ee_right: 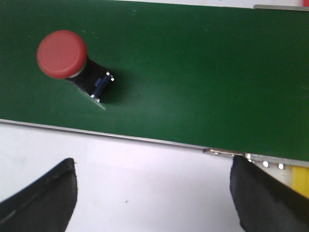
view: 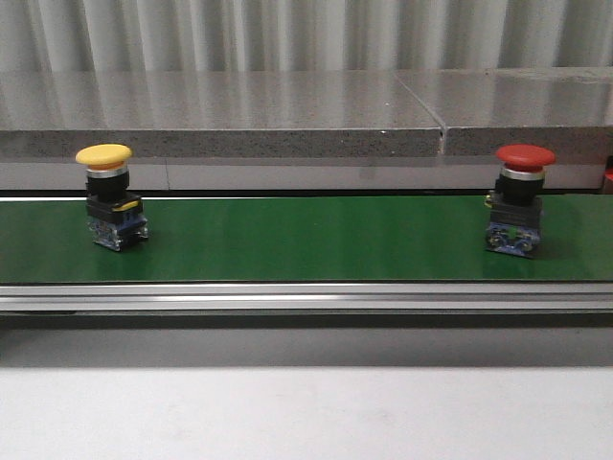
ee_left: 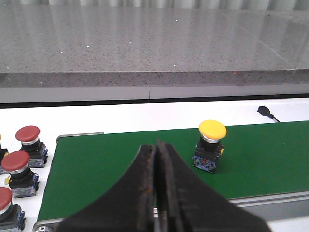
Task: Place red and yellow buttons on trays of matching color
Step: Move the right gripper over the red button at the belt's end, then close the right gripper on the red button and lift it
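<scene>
A yellow button (view: 105, 196) stands upright at the left of the green belt (view: 306, 240); a red button (view: 520, 201) stands upright at its right. Neither gripper shows in the front view. In the left wrist view my left gripper (ee_left: 157, 146) is shut on nothing, above the belt's near edge, with the yellow button (ee_left: 211, 145) apart from it. In the right wrist view my right gripper (ee_right: 153, 166) is open over the white table beside the belt, and the red button (ee_right: 63, 55) lies beyond its fingers (ee_right: 48, 193). No whole tray is in view.
Three more red buttons (ee_left: 18, 166) stand on the white surface off the belt's left end. A yellow patch (ee_right: 301, 181) shows by the belt's right end and a small red bit (view: 607, 177) behind it. A grey stone ledge (view: 220, 125) runs behind the belt.
</scene>
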You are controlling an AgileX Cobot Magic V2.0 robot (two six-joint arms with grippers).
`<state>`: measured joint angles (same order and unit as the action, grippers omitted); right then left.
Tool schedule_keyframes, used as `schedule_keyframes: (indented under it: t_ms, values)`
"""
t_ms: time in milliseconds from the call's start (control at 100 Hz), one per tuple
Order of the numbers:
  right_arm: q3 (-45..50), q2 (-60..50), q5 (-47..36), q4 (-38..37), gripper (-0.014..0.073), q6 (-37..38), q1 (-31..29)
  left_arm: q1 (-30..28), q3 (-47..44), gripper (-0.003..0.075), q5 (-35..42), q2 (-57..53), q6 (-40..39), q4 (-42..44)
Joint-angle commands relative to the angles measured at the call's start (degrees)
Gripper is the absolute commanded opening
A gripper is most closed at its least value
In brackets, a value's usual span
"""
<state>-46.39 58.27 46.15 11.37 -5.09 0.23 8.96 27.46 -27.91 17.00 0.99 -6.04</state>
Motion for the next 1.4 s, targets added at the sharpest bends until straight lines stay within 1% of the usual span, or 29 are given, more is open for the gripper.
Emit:
schedule_keyframes:
  t_ms: [0,100,180,310,500,680,730,770,790,810,830,880,900,930,980,1020,1050,1120,1220,1390]
  values:
    - [-1.8,2.1,-4.7,3.4,0.0636,-3.4,0.1,0.4,1.4,-0.002,4.7,0.5,0.0,-0.8]
    - [-2.3,6.1,-5.1,6.0,0.0636,-6.5,0.1,0.4,1.4,-0.002,4.7,0.5,0.0,-0.8]
    - [-3.3,9.1,-5.0,6.6,0.0636,-8.0,0.1,0.4,1.4,-0.002,4.7,0.5,0.0,-0.8]
    - [-5.9,13.6,-5.0,6.6,0.0636,-8.8,0.7,0.4,1.4,-0.002,4.7,0.5,0.0,-0.8]
    - [-9.9,19.3,-5.4,6.6,0.0636,-10.8,3.2,0.4,1.4,-0.002,4.7,0.5,0.0,-0.8]
    - [-11.6,23.9,-9.2,6.5,0.0631,-11.0,3.3,0.4,1.4,-0.002,4.7,0.5,0.0,-0.8]
    - [-11.8,24.8,-9.9,6.5,0.0603,-11.0,3.3,0.4,1.4,-0.002,4.7,0.5,0.0,-0.8]
    - [-12.1,25.5,-9.8,6.5,0.0549,-11.0,3.3,0.4,1.4,-0.002,4.7,0.5,0.0,-0.8]
    - [-12.2,25.8,-9.8,6.5,0.0513,-11.0,3.3,0.4,1.4,-0.002,4.7,0.5,0.0,-0.8]
    - [-12.4,25.9,-9.8,6.5,0.0456,-11.0,3.3,0.4,1.4,-0.002,4.7,0.5,0.0,-0.8]
    - [-12.4,26.2,-9.8,6.5,0.0426,-11.0,3.3,0.4,1.4,-0.002,4.7,0.5,0.0,-0.8]
    - [-12.9,26.2,-9.6,6.5,0.0297,-11.0,3.3,0.4,1.4,-0.002,4.7,0.5,0.0,-0.8]
    - [-13.1,26.2,-9.3,6.5,0.0267,-11.0,3.3,0.4,1.4,-0.002,4.7,0.5,0.0,-0.8]
    - [-13.7,26.2,-8.4,6.5,0.0196,-11.0,3.3,0.4,1.4,-0.002,4.7,0.5,0.0,-0.8]
    - [-15.0,26.2,-6.6,6.5,0.012,-11.0,3.1,0.4,1.4,-0.002,4.7,0.5,0.0,-0.8]
    - [-16.2,26.2,-5.2,6.4,0.0079,-11.0,3.1,0.4,1.4,-0.002,4.7,0.5,0.0,-0.8]
    - [-17.1,26.2,-4.0,6.4,0.0065,-11.0,2.7,0.4,1.4,-0.002,4.7,0.5,0.0,-0.8]
    - [-19.5,26.2,-2.2,6.3,0.0062,-11.0,1.4,0.4,1.4,-0.002,4.7,0.5,0.0,-0.8]
    - [-22.9,26.2,-1.5,6.3,0.0062,-11.0,-2.1,0.4,1.4,-0.002,4.7,0.5,0.0,-0.8]
    - [-27.5,28.0,-3.5,6.3,0.0062,-10.7,-12.1,0.4,1.4,-0.002,4.7,0.5,0.0,-0.8]
